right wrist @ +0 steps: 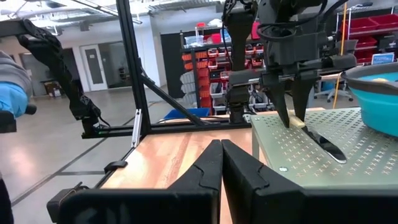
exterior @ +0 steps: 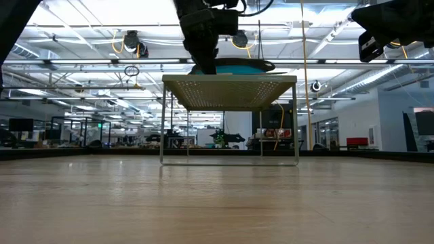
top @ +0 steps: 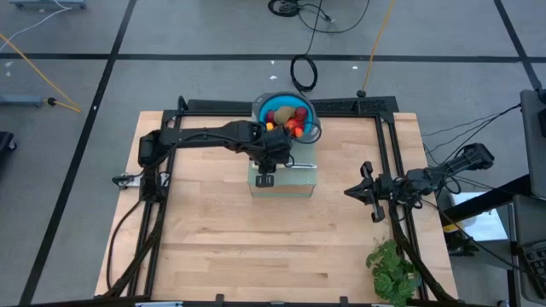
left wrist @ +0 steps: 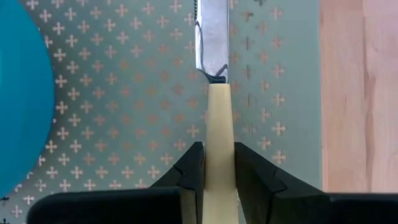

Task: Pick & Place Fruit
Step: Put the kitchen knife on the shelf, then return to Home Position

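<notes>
The fruit (top: 287, 120) lies in a blue bowl (top: 304, 107), which stands on the far part of a pale green perforated stand (top: 294, 182). I see a brownish-green oval and several red and orange pieces. My left gripper (left wrist: 219, 167) hangs over the stand beside the bowl, shut on a knife with a pale yellow handle (left wrist: 218, 118) and a steel blade (left wrist: 211, 37). My right gripper (right wrist: 221, 163) waits shut at the table's right side, holding nothing. My left gripper pinches the knife's pale handle (left wrist: 219, 146) between its two fingers (left wrist: 190, 169), one on each side. The fingers (right wrist: 285, 99) come steeply from above and lie across the handle. The blade (right wrist: 324, 145) stretches away low over the stand; whether it rests on it, I cannot tell.
A leafy green bunch (top: 394, 269) lies near the table's front right corner. The stand (exterior: 229, 84) is a raised platform on thin legs, with open wooden table (top: 222, 247) in front of it. A black frame borders the table.
</notes>
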{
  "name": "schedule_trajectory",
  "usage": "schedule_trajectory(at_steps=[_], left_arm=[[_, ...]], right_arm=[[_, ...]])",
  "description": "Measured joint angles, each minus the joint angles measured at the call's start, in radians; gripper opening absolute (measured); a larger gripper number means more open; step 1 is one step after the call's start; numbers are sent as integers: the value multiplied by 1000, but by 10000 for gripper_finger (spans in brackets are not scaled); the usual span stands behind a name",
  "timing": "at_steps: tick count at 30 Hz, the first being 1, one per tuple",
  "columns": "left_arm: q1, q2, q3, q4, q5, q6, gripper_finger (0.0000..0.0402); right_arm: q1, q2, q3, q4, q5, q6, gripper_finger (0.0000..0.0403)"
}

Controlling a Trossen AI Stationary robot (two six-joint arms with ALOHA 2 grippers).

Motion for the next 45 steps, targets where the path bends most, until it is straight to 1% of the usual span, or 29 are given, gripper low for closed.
schedule_trajectory(at_steps=[7,22,27,36,41,45], left_arm=[[0,0,0,-4,-14,-8,65],[2,1,0,-31,-24,37,68],[2,1,0,-30,-24,33,86],[2,1,0,-28,-25,32,136],[2,-4,-1,-28,-27,23,153],[2,-39,-2,-34,-57,-8,162]], right_arm=[[0,0,0,0,0,11,4],[0,0,0,0,0,11,4],[0,0,0,0,0,11,4],[0,0,0,0,0,11,4],[0,0,0,0,0,11,4],[0,0,0,0,0,11,4]])
